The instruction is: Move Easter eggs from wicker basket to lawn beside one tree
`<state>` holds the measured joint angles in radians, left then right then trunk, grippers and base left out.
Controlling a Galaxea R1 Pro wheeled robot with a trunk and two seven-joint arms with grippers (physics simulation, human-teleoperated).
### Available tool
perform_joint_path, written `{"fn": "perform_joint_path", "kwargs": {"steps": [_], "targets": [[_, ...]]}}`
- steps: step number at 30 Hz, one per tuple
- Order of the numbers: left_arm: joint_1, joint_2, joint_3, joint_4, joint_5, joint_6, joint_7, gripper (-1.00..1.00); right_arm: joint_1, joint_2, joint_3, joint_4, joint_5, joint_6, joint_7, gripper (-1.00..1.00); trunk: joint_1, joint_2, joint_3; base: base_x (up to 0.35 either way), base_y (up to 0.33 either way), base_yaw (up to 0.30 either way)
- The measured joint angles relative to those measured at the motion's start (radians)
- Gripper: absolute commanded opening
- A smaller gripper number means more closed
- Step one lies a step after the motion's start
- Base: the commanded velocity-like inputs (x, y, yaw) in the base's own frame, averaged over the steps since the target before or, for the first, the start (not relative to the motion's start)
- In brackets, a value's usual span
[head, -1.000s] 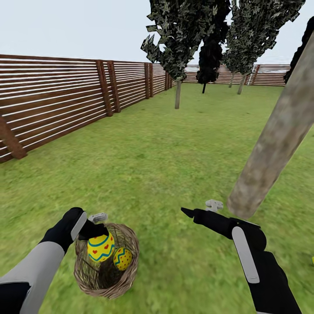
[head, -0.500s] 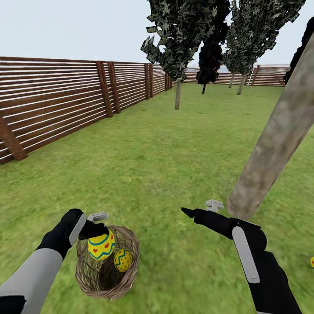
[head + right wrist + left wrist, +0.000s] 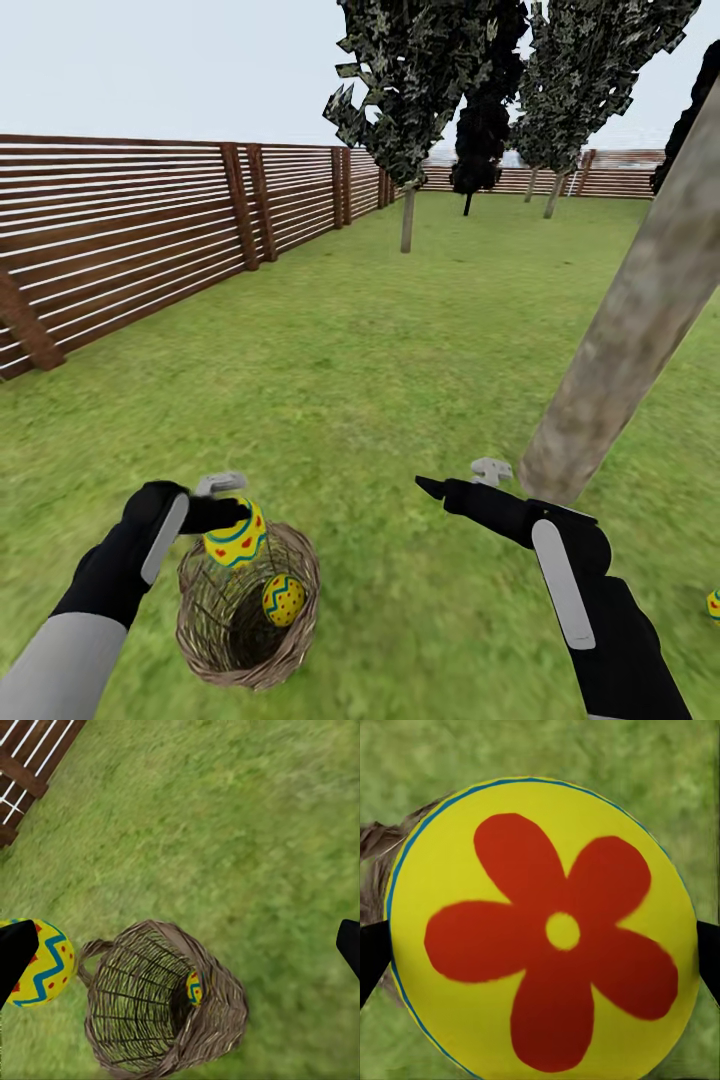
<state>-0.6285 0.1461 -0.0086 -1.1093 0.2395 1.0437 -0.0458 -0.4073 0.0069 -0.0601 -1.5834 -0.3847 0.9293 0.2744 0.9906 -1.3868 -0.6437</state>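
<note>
A: What is changing since a second ago?

B: Your left gripper (image 3: 228,512) is rising with an egg (image 3: 236,537). Earlier that egg was already held at the top of the basket's mouth; now it is hanging over the far left rim. Your right arm is staying put.

A: Is the left claw really gripping it?

B: Yes, you are clamping the egg between the fingers. In the left wrist view its red flower (image 3: 551,945) is facing the camera, with the dark fingers (image 3: 373,954) pressing at both sides.

A: And the other eggs?

B: A second egg (image 3: 283,598) is lying inside the basket against its right wall; the right wrist view is showing it there too (image 3: 194,988). A third egg (image 3: 713,603) is lying on the lawn (image 3: 380,360) at the far right edge of the head view, away from the foot of the leaning trunk (image 3: 625,330).

A: What is the right gripper (image 3: 463,479) doing?

B: You are holding it open and empty above the grass, just left of the trunk's base, well apart from the basket.

A: Anything around you?

B: A slatted fence (image 3: 130,235) is running along the left, and thin trees (image 3: 420,90) are standing far off.
</note>
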Motion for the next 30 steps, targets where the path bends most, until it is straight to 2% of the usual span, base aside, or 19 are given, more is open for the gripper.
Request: {"fn": "perform_joint_path", "kwargs": {"steps": [3,7,11,23,30], "targets": [[0.065,0.003,0.000,-0.146,0.001,0.000,0.000,-1.00,0.000,0.000,0.001,0.000,0.000,0.000,0.000,1.00,-0.011,0.021,0.009,0.000,0.000,0.000],[0.105,0.006,0.002,-0.302,0.002,0.000,0.000,-1.00,0.000,0.000,0.002,0.001,0.000,0.000,-0.001,1.00,-0.027,0.049,0.022,0.000,0.000,0.000],[0.126,0.007,0.004,-0.390,0.005,0.000,0.000,-1.00,0.000,0.000,0.003,0.002,0.000,0.000,-0.001,1.00,-0.042,0.077,0.034,0.000,0.000,0.000],[0.128,-0.004,-0.003,-0.441,0.007,0.000,0.000,-1.00,0.000,0.000,0.004,0.005,0.013,-0.001,-0.013,1.00,-0.088,0.161,0.072,0.000,0.000,0.000],[0.129,-0.001,-0.003,-0.480,0.004,0.000,0.000,-1.00,0.000,-0.001,-0.007,0.000,0.003,-0.009,-0.003,1.00,-0.115,0.210,0.094,0.000,0.000,-0.007]]}}
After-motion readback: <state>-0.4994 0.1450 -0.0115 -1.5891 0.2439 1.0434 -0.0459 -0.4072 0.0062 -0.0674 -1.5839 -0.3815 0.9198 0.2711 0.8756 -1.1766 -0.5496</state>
